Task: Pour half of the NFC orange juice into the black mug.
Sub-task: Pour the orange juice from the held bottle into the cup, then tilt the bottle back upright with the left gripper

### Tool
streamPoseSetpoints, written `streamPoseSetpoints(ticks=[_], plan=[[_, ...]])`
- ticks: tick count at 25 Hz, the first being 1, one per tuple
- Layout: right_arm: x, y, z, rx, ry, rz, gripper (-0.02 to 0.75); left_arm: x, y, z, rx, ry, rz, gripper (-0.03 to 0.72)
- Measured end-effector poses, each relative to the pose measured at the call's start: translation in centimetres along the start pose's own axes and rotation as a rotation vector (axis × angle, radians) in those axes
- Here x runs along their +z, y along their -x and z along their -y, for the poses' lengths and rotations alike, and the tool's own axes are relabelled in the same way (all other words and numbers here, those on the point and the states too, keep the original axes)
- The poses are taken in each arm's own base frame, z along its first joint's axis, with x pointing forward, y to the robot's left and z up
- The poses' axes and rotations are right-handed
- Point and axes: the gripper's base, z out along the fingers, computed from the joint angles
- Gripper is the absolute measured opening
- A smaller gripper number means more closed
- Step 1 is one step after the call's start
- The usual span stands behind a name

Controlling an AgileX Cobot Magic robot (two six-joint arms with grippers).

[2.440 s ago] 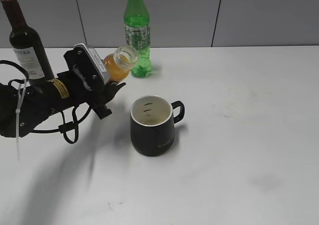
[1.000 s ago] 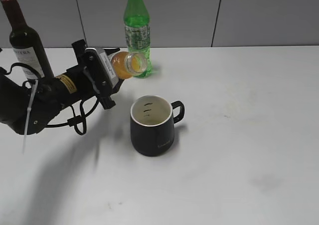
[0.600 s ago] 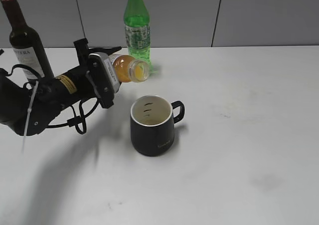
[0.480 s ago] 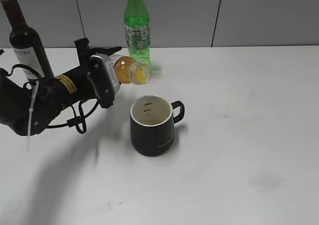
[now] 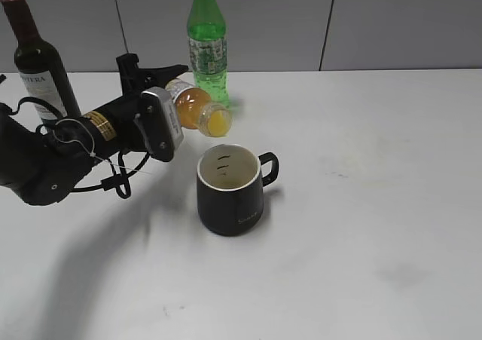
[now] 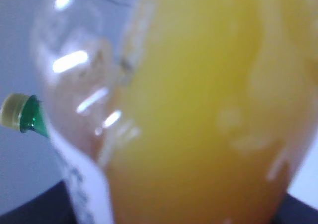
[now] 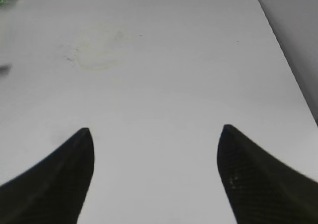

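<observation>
The left gripper (image 5: 175, 91) is clamping the NFC orange juice (image 5: 197, 108), tipping it (mouth apparently downward) above the black mug (image 5: 230, 190). The right gripper (image 7: 155, 134) is hanging wide apart.

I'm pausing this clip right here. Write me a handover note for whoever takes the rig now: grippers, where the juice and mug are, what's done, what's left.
Left gripper: shut on the NFC orange juice, held tipped about level, mouth angled slightly down, up and to the left of the black mug.
Right gripper: open, holding nothing, over bare table.
Mug stands upright on the table, handle to the right; no stream of juice shows and no juice is visible in it.
Done: bottle grasped, lifted, tilted.
Left: bring the mouth over the mug, pour about half, right the bottle and set it down.
The green soda bottle and wine bottle stand behind.
</observation>
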Motion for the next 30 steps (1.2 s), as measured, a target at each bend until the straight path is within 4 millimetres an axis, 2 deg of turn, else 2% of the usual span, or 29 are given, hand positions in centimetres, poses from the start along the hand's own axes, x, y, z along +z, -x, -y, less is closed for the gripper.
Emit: streamPoseSetpoints(ticks=[9, 30], plan=[[0.00, 0.00, 0.00, 0.000, 0.000, 0.000, 0.585, 0.00, 0.07, -0.09, 0.102, 0.010, 0.007, 0.468], [0.00, 0.00, 0.00, 0.000, 0.000, 0.000, 0.585, 0.00, 0.06, -0.12, 0.157, 0.014, 0.006, 0.468]])
